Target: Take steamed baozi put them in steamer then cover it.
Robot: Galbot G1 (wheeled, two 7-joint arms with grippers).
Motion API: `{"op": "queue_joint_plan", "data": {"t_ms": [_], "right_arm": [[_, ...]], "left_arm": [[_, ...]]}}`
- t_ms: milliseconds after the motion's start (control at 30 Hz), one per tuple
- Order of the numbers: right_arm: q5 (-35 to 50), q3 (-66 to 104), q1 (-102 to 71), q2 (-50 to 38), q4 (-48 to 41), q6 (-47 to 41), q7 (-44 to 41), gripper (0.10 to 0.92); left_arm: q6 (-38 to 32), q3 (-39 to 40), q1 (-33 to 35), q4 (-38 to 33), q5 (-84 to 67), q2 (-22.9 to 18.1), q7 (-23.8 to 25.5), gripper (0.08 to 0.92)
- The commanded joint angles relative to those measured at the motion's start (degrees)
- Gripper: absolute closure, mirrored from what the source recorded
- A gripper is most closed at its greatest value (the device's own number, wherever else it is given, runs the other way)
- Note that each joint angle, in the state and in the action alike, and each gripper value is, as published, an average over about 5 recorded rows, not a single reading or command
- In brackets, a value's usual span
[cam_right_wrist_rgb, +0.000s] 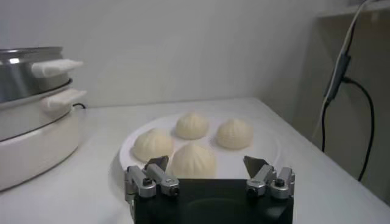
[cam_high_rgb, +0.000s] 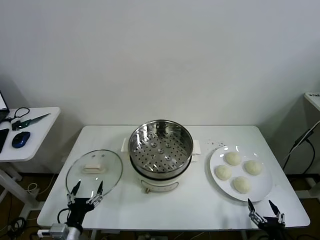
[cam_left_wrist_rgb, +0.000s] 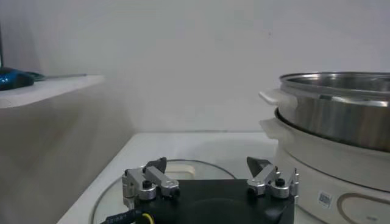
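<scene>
Several cream-white baozi [cam_high_rgb: 242, 184] lie on a white plate [cam_high_rgb: 264, 187] at the table's right; the nearest one [cam_right_wrist_rgb: 192, 160] sits just ahead of my right gripper [cam_right_wrist_rgb: 207, 164]. The steel steamer [cam_high_rgb: 160, 145] on its cream base stands open at the table's middle, its perforated tray bare; it also shows in the left wrist view [cam_left_wrist_rgb: 341, 115]. The glass cover [cam_high_rgb: 94, 172] lies flat on the table at the left. My left gripper [cam_high_rgb: 87, 189] is open at the cover's near edge. My right gripper [cam_high_rgb: 264, 206] is open at the table's front edge, near the plate.
A side table [cam_high_rgb: 30, 135] at the far left holds a blue mouse [cam_high_rgb: 20, 139] and scissors [cam_high_rgb: 27, 121]. Cables [cam_high_rgb: 302, 142] hang at the far right. A white wall stands behind the table.
</scene>
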Motion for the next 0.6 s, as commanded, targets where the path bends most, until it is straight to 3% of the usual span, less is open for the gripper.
{"op": "queue_joint_plan", "data": {"t_ms": [33, 200, 333, 467, 600], "right_arm": [[-6.7, -0.9, 20.9, -12.9, -2.2, -15.0, -2.2, 0.203], [-12.0, -14.6, 40.7, -28.3, -12.3, -20.2, -13.4, 0.203], [-13.9, -36.8, 59.7, -41.0, -18.7, -19.7, -31.4, 0.203], [-19.6, -70.9, 90.8, -45.5, -27.2, -9.5, -50.9, 0.203], [-24.5, -99.5, 118.3, -41.4, -36.8, 2.2, -63.7, 0.203]], "left_arm": [[-0.4, 0.2, 0.0, -0.2, -0.5, 0.4, 0.0, 0.177], [-1.4, 0.7, 0.3, 0.2, -0.6, 1.1, 0.0, 0.177], [-1.9, 0.9, 0.5, 0.4, -0.6, 1.4, 0.1, 0.177], [-2.0, 1.2, 0.9, 0.4, -0.7, 1.3, 0.6, 0.177], [-2.1, 1.4, 1.0, 0.4, -0.5, 1.1, 0.8, 0.177]]}}
